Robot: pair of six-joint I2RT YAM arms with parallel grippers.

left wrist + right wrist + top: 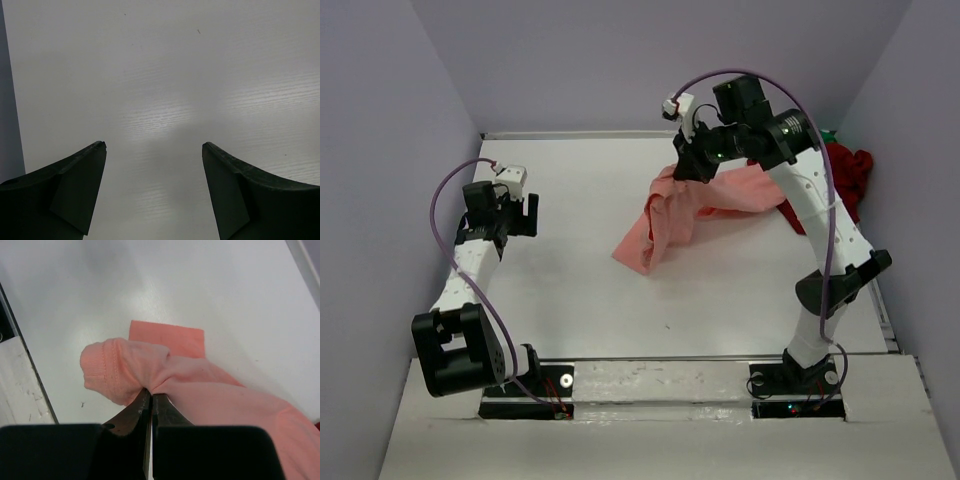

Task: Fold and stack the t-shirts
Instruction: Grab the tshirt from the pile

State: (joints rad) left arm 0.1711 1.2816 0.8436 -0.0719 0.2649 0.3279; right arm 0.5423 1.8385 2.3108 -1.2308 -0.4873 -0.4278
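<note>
A salmon-pink t-shirt (692, 213) hangs crumpled over the middle-right of the white table, its lower end trailing onto the surface. My right gripper (151, 394) is shut on a ribbed edge of the salmon-pink t-shirt (150, 372), holding it up; from above, that gripper (691, 168) sits at the shirt's upper end. A dark red t-shirt (848, 172) lies bunched at the far right wall, with a bright green scrap (829, 133) just behind it. My left gripper (154, 146) stands open over bare table at the left (519, 210), nothing between its fingers.
Lilac walls close in the table (570, 300) on the left, back and right. A white ledge (670, 380) with the two arm bases runs along the near edge. The right arm arches over the dark red shirt.
</note>
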